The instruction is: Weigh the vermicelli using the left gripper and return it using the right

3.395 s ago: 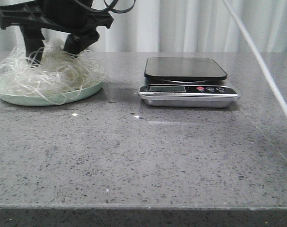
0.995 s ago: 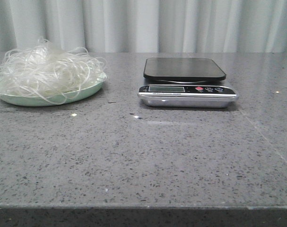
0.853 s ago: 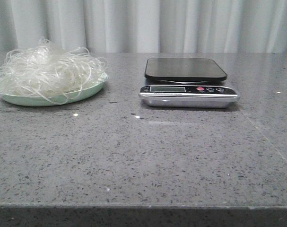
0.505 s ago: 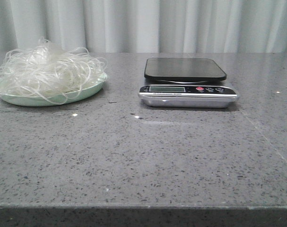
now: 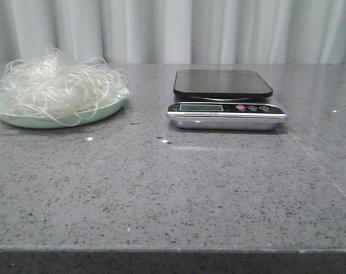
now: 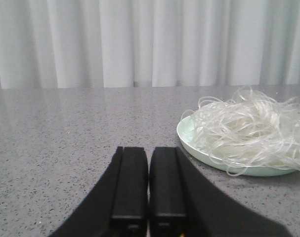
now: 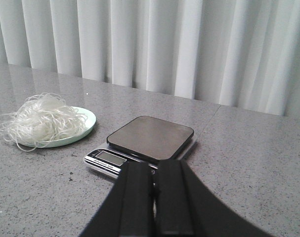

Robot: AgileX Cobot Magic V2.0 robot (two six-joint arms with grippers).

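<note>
1. Change noted: 3.4 s ago the front view showed a black gripper down in the vermicelli (image 5: 56,85) on the plate (image 5: 104,111). From 1.0 s ago to now no arm appears in the front view, and the heap sits much as it did then.
2. Meaning for the task (judgement): the noodles lie on the plate and the scale platform is bare, so either the weigh-and-return cycle has closed or it has not begun. These frames alone do not settle which.
3. Left gripper (image 6: 149,185): fingers pressed together, nothing between them, held low over the bare counter. The plate is near, off to one side of it.
4. Right gripper (image 7: 154,197): fingers likewise pressed together and empty, with the scale just beyond the fingertips.
5. Location of vermicelli: wholly on the pale mint-green plate, at the left of the table in the front view, well apart from the kitchen scale (image 5: 227,108). A few strands droop over the rim.
6. Materials and shapes:
   - Vermicelli: loose, springy tangle of thin translucent whitish strands, about as wide as the plate; looks light and likely to snag.
   - Plate: round, shallow, smooth glazed look.
   - Scale: flat dark square platform with rounded corners on a silver body; a small display and round buttons, one of them red, along the front edge. Display reading too small to tell.
   - Countertop (image 5: 173,188): grey speckled stone look, polished, faintly reflective.
   - Backdrop: pleated white curtain (image 5: 218,28).
</note>
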